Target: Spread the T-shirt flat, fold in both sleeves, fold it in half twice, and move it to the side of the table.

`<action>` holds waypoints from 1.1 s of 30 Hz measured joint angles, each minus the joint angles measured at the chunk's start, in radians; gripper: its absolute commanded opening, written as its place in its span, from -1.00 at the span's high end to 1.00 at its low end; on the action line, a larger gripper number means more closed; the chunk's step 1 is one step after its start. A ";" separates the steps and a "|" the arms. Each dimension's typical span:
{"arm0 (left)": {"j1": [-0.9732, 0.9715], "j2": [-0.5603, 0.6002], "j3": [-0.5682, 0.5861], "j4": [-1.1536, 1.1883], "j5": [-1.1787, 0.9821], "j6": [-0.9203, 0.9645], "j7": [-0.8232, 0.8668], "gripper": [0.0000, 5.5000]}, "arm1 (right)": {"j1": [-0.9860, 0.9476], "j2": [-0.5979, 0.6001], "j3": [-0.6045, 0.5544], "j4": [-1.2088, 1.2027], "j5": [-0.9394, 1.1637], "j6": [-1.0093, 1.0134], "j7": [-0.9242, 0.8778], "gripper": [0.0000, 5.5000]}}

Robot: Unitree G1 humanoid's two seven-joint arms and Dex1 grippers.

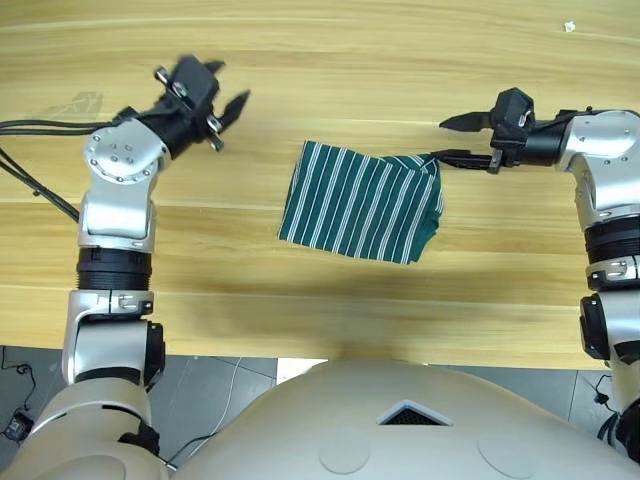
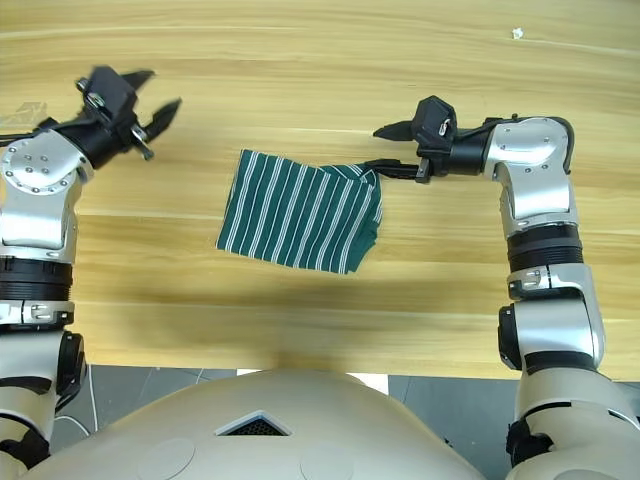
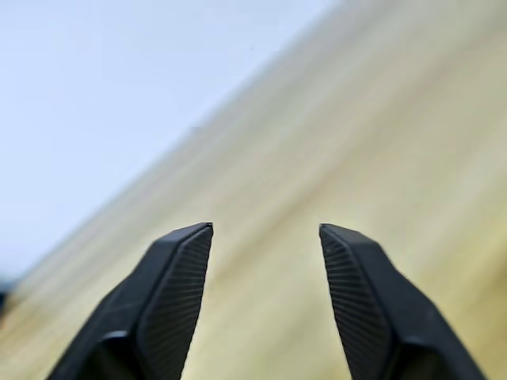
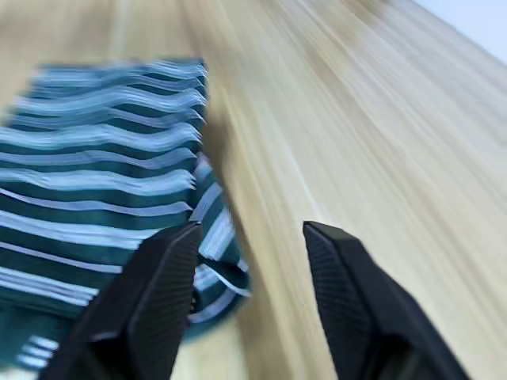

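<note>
We look down on a light wooden table (image 1: 330, 60) of long planks, with grey floor tiles (image 1: 240, 375) showing past its near edge. At the left edge, black cables (image 1: 30, 150) run across the wood toward the left arm. The left gripper (image 1: 228, 85) hangs over bare wood on the table's left side, well apart from the cloth. Its two dark fingers are spread wide with nothing between them, and its wrist view confirms the gap (image 3: 265, 229).

Near the middle of the table, well in from the near edge, lies the T-shirt (image 1: 355, 205). It is green with thin white stripes, folded into a compact, slightly skewed rectangle and lying flat.

Just right of it, the right gripper (image 1: 445, 140) points toward the shirt's far right corner. Its fingers are wide apart and hold nothing; the nearer finger (image 1: 455, 157) reaches that corner, though we cannot tell whether it touches the cloth. A small white scrap (image 1: 569, 27) sits far back on the right.
</note>
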 measured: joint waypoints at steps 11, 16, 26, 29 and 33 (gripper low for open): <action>0.151 -0.276 0.238 -0.181 -0.099 -0.044 0.376 -0.10 | 0.040 0.315 0.091 -0.020 -0.082 -0.316 -0.191 -0.36; 0.234 -0.358 0.196 -0.296 -0.145 0.003 0.372 -0.10 | -0.073 0.425 0.289 0.272 -0.484 -0.486 -0.556 -0.36; 0.279 -0.415 0.165 -0.362 -0.151 0.024 0.371 -0.10 | -0.311 0.510 0.407 0.681 -0.680 -0.441 -1.004 -0.36; 0.320 -0.417 0.166 -0.381 -0.150 0.025 0.371 -0.10 | -0.315 0.424 0.374 0.700 -0.667 -0.422 -1.008 -0.36; 0.358 -0.423 0.166 -0.446 -0.154 0.035 0.373 -0.10 | -0.279 0.238 0.234 0.732 -0.557 -0.358 -0.963 -0.36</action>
